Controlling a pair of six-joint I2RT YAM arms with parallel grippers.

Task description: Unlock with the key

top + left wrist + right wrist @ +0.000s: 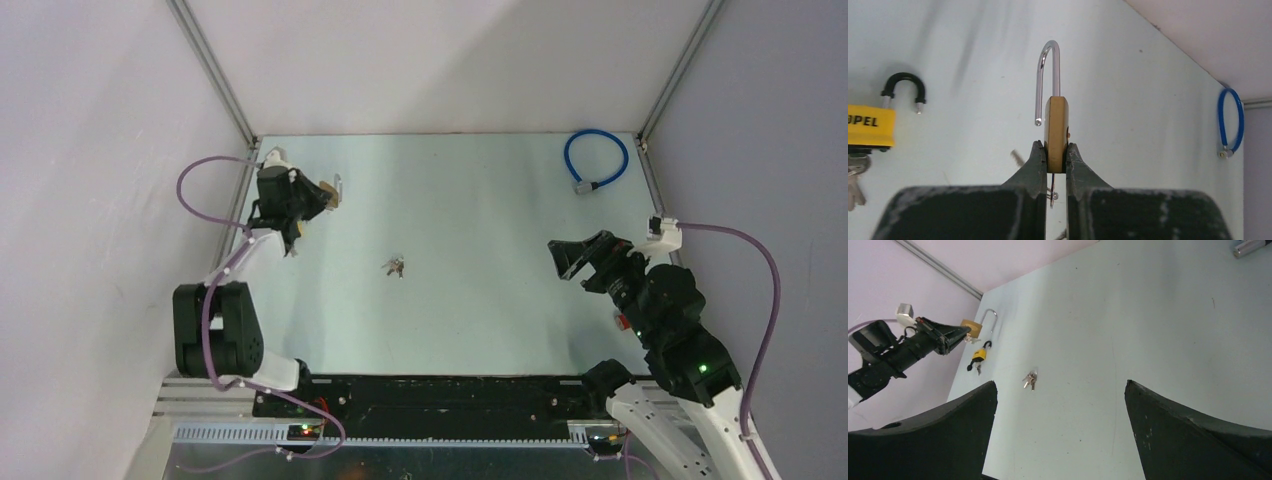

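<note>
Two arms flank the pale table (480,320). The right gripper (575,255) hangs at the right side, released wide, holding nothing. The left gripper (1054,150), at the far left corner, is clenched on the brass padlock (1055,125), whose shackle (1048,65) stands open. A blue cable lock (596,160) lies far right, a yellow padlock (870,125) lies near the left gripper, and the key bunch (394,266) lies mid-table, apart from both grippers

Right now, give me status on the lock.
Left gripper shut on brass padlock, shackle open. Right gripper open, empty. Key bunch lies loose between the arms, clear of both.
</note>
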